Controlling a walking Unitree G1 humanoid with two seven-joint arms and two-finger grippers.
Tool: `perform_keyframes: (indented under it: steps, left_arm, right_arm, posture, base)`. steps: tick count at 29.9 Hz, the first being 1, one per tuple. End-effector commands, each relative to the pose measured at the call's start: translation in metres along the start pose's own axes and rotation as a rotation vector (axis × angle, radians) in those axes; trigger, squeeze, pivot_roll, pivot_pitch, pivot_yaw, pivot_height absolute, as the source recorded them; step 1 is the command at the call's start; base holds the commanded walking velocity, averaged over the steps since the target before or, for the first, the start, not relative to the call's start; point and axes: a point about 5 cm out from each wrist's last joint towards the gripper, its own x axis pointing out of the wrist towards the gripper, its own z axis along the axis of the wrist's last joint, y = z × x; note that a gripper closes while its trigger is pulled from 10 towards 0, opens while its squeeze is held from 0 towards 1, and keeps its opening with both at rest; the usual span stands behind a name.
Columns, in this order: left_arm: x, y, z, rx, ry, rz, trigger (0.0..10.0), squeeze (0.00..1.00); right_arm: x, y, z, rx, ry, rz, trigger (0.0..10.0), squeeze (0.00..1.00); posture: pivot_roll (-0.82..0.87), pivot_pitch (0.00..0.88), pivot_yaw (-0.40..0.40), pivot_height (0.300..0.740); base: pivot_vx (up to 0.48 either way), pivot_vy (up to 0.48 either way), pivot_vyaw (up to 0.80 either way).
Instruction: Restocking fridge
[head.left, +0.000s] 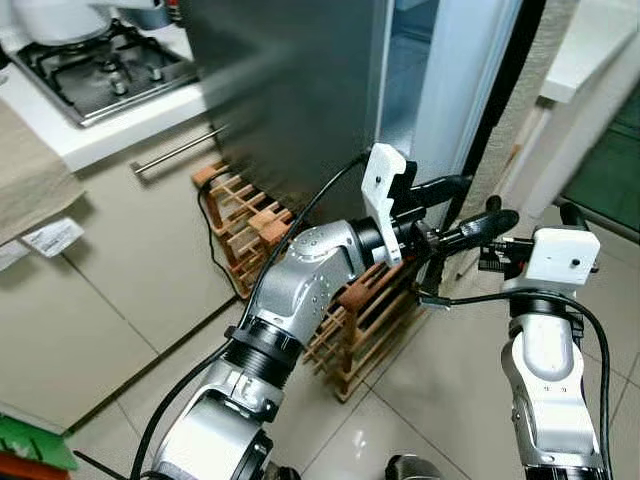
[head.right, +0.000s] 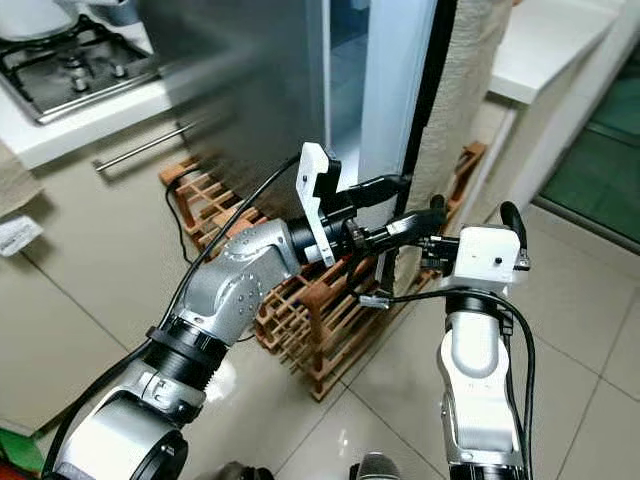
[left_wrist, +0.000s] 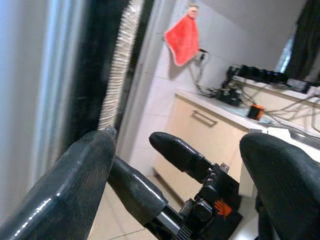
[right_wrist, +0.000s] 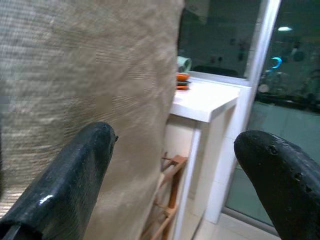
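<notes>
Tall grey steel fridge (head.left: 290, 90) door is ajar, a gap showing at its right edge. Left gripper (head.left: 470, 208) and right gripper (head.left: 530, 215) sit at that edge, fingers spread wide, holding nothing. Wooden lattice bottle rack (head.left: 350, 320) stands at the fridge base. Looks like early stage: door not fully open, nothing stocked yet.

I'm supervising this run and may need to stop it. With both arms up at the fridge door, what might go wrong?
The left tool and right tool sit very close together by the fridge door edge, so they may collide. The wooden rack stands right below the arms, and a cable lies by it; a step forward may hit or snag them.
</notes>
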Motion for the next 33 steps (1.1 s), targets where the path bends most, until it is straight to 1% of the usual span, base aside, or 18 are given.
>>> perform_keyframes:
  steps: [1, 3, 4, 5, 6, 7, 8, 9, 10, 11, 12, 13, 15, 17, 21, 23, 29, 33]
  left_arm:
    - [0.028, -0.029, -0.006, -0.122, -0.100, -0.085, 10.0, 0.00]
    - [0.028, -0.028, -0.005, -0.124, -0.100, -0.080, 10.0, 0.00]
    - [0.026, -0.027, -0.003, -0.127, -0.102, -0.074, 10.0, 0.00]
    - [0.026, -0.027, -0.003, -0.127, -0.102, -0.074, 10.0, 0.00]
    - [0.025, -0.026, -0.001, -0.127, -0.105, -0.070, 10.0, 0.00]
    - [0.022, -0.025, 0.002, -0.135, -0.112, -0.063, 10.0, 0.00]
    - [0.021, -0.025, 0.003, -0.140, -0.115, -0.061, 10.0, 0.00]
    - [0.021, -0.025, 0.003, -0.140, -0.115, -0.061, 10.0, 0.00]
    - [0.019, -0.025, 0.005, -0.137, -0.117, -0.060, 10.0, 0.00]
    - [0.017, -0.025, 0.007, -0.129, -0.117, -0.057, 10.0, 0.00]
    - [0.017, -0.025, 0.007, -0.129, -0.117, -0.057, 10.0, 0.00]
    - [0.014, -0.022, 0.010, -0.124, -0.123, -0.038, 10.0, 0.00]
    - [0.009, -0.018, 0.014, -0.102, -0.122, -0.006, 10.0, 0.00]
    - [0.006, -0.016, 0.015, -0.096, -0.121, 0.008, 10.0, 0.00]
    - [-0.011, -0.003, 0.023, -0.070, -0.119, 0.107, 10.0, 0.00]
    - [-0.013, -0.001, 0.023, -0.071, -0.118, 0.118, 10.0, 0.00]
    - [-0.021, 0.002, 0.033, -0.047, -0.149, 0.177, 10.0, 0.00]
    - [-0.027, -0.002, 0.035, -0.043, -0.144, 0.175, 10.0, 0.00]
  right_arm:
    - [-0.004, -0.003, 0.001, 0.009, 0.007, -0.020, 10.0, 0.45]
    - [-0.010, -0.005, 0.000, 0.004, 0.020, -0.017, 10.0, 0.45]
    - [-0.025, -0.009, -0.006, -0.011, 0.058, -0.009, 10.0, 0.45]
    - [-0.025, -0.009, -0.006, -0.011, 0.058, -0.009, 10.0, 0.45]
    - [-0.036, -0.015, -0.011, -0.019, 0.095, -0.008, 10.0, 0.45]
    - [-0.065, -0.029, -0.029, -0.024, 0.215, -0.005, 10.0, 0.45]
    - [-0.076, -0.033, -0.036, -0.022, 0.262, -0.002, 10.0, 0.45]
    - [-0.076, -0.033, -0.036, -0.022, 0.262, -0.002, 10.0, 0.45]
    - [-0.093, -0.042, -0.049, -0.037, 0.347, 0.014, 10.0, 0.44]
    - [-0.099, -0.045, -0.058, -0.026, 0.405, 0.022, 10.0, 0.44]
    - [-0.099, -0.045, -0.058, -0.026, 0.405, 0.022, 10.0, 0.44]
    - [-0.105, -0.046, -0.070, 0.025, 0.492, 0.048, 10.0, 0.44]
    - [-0.103, -0.037, -0.077, 0.117, 0.559, 0.132, 10.0, 0.44]
    - [-0.101, -0.033, -0.078, 0.142, 0.566, 0.163, 10.0, 0.44]
    - [-0.082, 0.003, -0.083, 0.295, 0.605, 0.324, 10.0, 0.44]
    - [-0.079, 0.007, -0.082, 0.304, 0.603, 0.337, 10.0, 0.44]
    - [-0.066, 0.034, -0.072, 0.338, 0.559, 0.474, 10.0, 0.44]
    - [-0.068, 0.044, -0.071, 0.373, 0.591, 0.561, 10.0, 0.44]
  posture:
    - [-0.26, 0.105, 0.104, 0.732]
    - [-0.26, 0.104, 0.104, 0.732]
    - [-0.26, 0.103, 0.103, 0.732]
    - [-0.26, 0.103, 0.103, 0.732]
    - [-0.26, 0.103, 0.101, 0.732]
    - [-0.27, 0.105, 0.103, 0.732]
    - [-0.27, 0.105, 0.103, 0.732]
    - [-0.27, 0.105, 0.103, 0.732]
    - [-0.28, 0.107, 0.111, 0.732]
    - [-0.28, 0.107, 0.113, 0.732]
    - [-0.28, 0.107, 0.113, 0.732]
    - [-0.29, 0.105, 0.123, 0.732]
    - [-0.29, 0.103, 0.128, 0.732]
    - [-0.28, 0.098, 0.132, 0.732]
    - [-0.26, 0.085, 0.129, 0.732]
    - [-0.26, 0.085, 0.129, 0.732]
    - [-0.23, 0.075, 0.116, 0.732]
    - [-0.21, 0.067, 0.119, 0.732]
  base:
    - [0.000, 0.000, 0.00]
    - [0.000, 0.000, 0.00]
    - [0.000, 0.000, 0.00]
    - [0.000, 0.000, 0.00]
    - [0.000, 0.000, 0.00]
    - [0.000, 0.000, 0.00]
    - [0.000, 0.000, 0.00]
    - [0.000, 0.000, 0.00]
    - [0.000, 0.000, 0.00]
    - [0.000, 0.000, 0.00]
    - [0.000, 0.000, 0.00]
    - [0.000, 0.000, 0.00]
    - [0.000, 0.000, 0.00]
    - [0.000, 0.000, 0.00]
    - [0.000, 0.000, 0.00]
    - [0.000, 0.000, 0.00]
    - [0.000, 0.000, 0.00]
    - [0.000, 0.000, 0.00]
